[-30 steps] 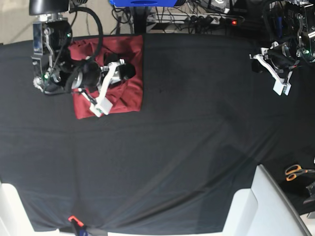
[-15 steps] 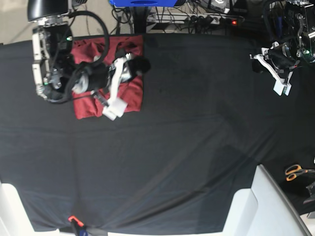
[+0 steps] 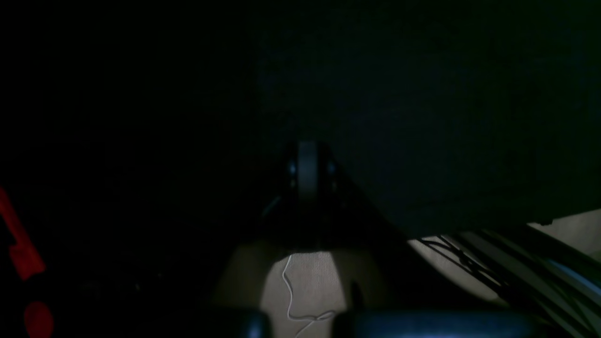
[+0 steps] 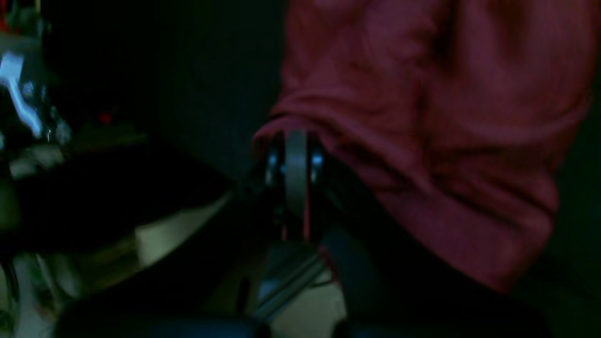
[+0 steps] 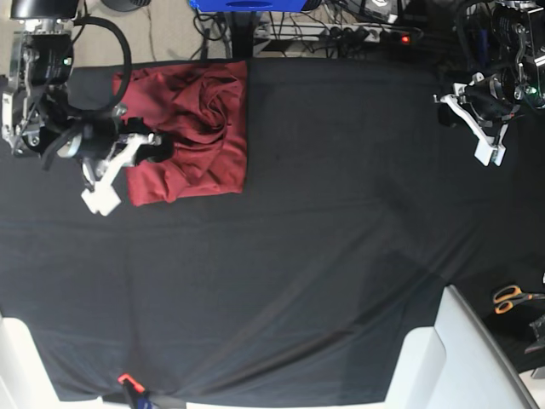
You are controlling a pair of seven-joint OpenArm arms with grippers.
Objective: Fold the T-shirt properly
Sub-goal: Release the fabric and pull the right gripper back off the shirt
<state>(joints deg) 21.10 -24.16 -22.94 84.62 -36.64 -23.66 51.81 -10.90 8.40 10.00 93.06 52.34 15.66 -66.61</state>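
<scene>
Both arms' fingers (image 5: 100,198) (image 5: 487,152) are closed, apart.

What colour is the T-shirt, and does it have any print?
Plain brick-red T-shirt, no print visible; the base view shows it best.

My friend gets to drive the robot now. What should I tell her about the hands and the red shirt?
Right gripper: shut, at the left edge of the shirt. The wrist view is dim, but no cloth looks pinched.
Left gripper: shut, holding nothing, off at the far side of the table.
Shirt: a rough folded rectangle near the table's back edge, its top layer bunched and wrinkled.
Done: the main folds.
Left: probably smoothing the rumpled top and squaring the edges.
</scene>
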